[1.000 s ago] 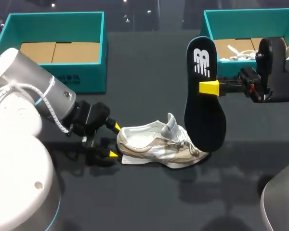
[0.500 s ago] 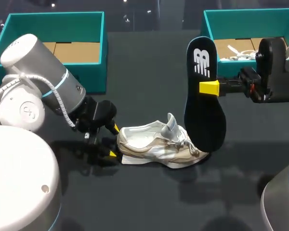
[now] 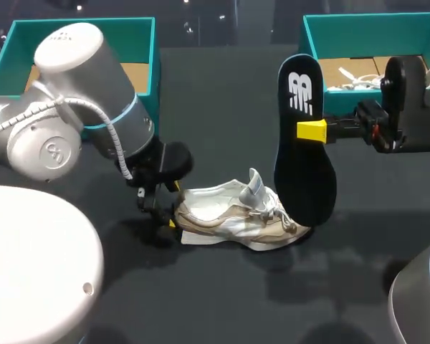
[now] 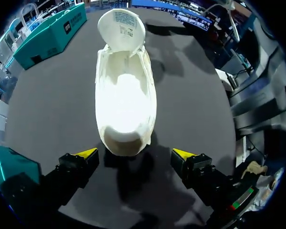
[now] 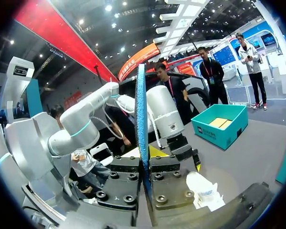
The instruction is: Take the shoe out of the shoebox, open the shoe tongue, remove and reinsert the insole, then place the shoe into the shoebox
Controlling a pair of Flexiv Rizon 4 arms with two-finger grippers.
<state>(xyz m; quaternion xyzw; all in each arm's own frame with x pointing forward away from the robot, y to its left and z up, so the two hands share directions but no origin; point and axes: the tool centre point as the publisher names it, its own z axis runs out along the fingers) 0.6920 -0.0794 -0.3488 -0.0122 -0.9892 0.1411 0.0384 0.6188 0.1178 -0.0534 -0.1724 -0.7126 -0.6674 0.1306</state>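
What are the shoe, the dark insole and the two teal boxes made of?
Shoe: seemingly pale fabric with smoother synthetic or leather panels, matte. Insole: probably foam under dark fabric; thin, matte, blue along its edge. Left box and right box: likely cardboard, teal coated walls with plain brown flaps inside.

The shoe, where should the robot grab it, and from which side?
Probably the heel, from behind. The shoe stands on its sole with the rounded heel facing the left gripper, whose open fingers stand just behind it, spread wider than the heel.
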